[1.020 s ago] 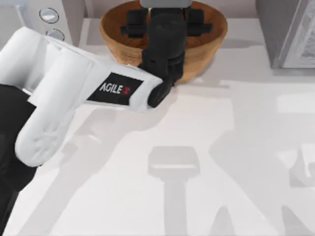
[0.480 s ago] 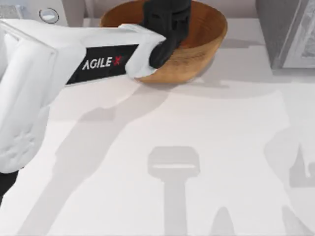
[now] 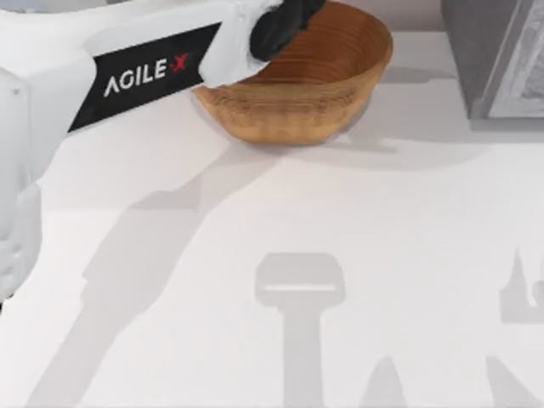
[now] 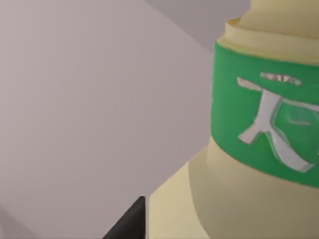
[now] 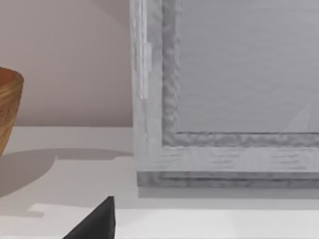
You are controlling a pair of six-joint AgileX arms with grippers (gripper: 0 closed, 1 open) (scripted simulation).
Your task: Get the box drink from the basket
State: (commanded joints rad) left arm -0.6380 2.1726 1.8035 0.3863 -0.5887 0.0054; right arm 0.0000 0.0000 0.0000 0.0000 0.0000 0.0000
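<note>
The box drink (image 4: 249, 149) sits very close in the left wrist view, pale yellow with a green neck band. My left gripper (image 4: 224, 219) is shut on it, and one black finger (image 4: 129, 221) shows beside the carton. Behind the carton is plain wall. In the top view my left arm (image 3: 153, 72) reaches across the rim of the tan woven basket (image 3: 297, 102) at the table's back, with its black wrist (image 3: 285, 21) at the picture's top edge. The ringed inside of the basket lies uncovered. A dark part of my right gripper (image 5: 94, 221) hangs low above the table right of the basket (image 5: 7, 109).
A grey framed cabinet (image 3: 501, 59) stands at the back right, close in front of the right wrist camera (image 5: 224, 99). The white table (image 3: 280, 255) in front of the basket carries only shadows.
My left arm has risen and swung toward the back. Its black gripper, which stood over the basket, has passed the top view's upper edge, uncovering the basket's inside.
</note>
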